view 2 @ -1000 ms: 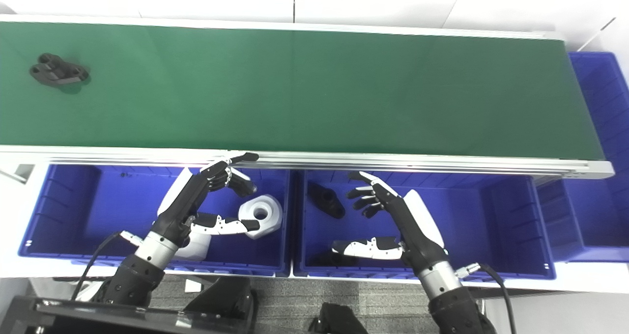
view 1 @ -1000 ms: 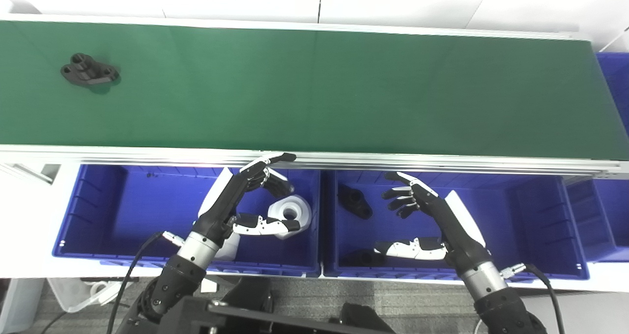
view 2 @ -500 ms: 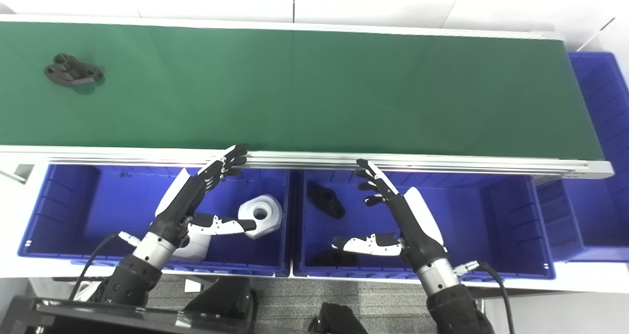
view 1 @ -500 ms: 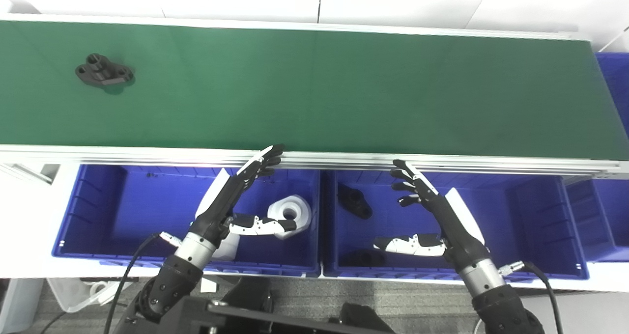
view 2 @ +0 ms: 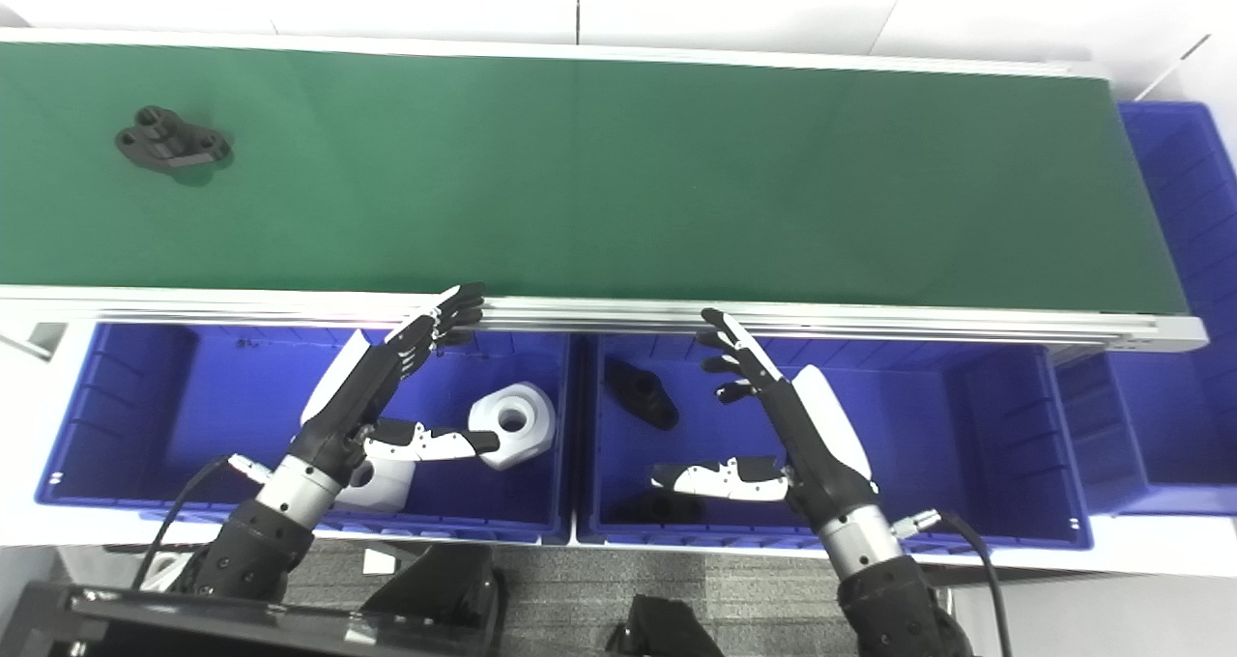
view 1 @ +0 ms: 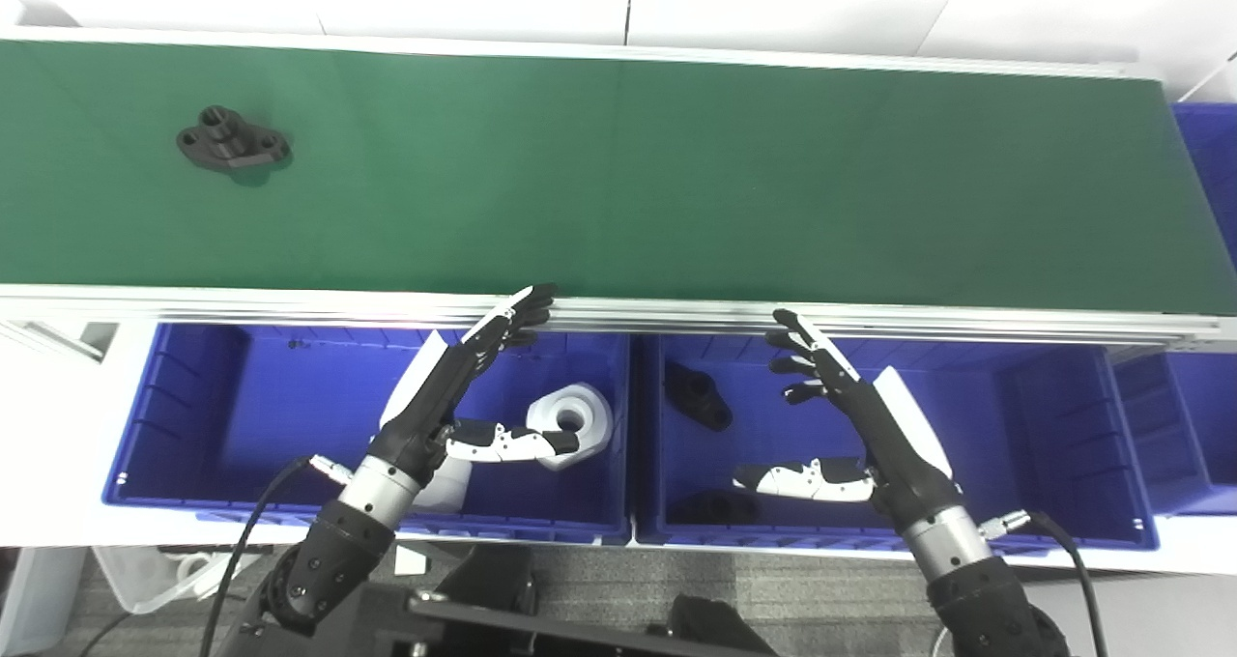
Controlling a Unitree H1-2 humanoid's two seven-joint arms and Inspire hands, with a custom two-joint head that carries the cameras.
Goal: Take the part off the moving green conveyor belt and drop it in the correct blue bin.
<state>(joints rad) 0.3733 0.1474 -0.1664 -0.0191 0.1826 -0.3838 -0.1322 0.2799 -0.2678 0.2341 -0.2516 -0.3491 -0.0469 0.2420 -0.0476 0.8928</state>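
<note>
Black part [view 1: 233,141] sits on the green belt [view 1: 676,174] at far left, well apart from both hands. Left hand [view 1: 454,396] and right hand [view 1: 850,415] hover over their blue bins, fingers spread wide, holding nothing (fingertips near the belt's aluminium rail). Left bin [view 1: 242,406] holds a white part [view 1: 572,419], right bin [view 1: 1044,425] a black one [view 1: 698,396].

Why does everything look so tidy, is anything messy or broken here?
Nothing stands out. One black part lies flat on the green belt. White parts are in the left blue bin, black parts in the right blue bin. The left hand and the right hand are open, holding nothing.
</note>
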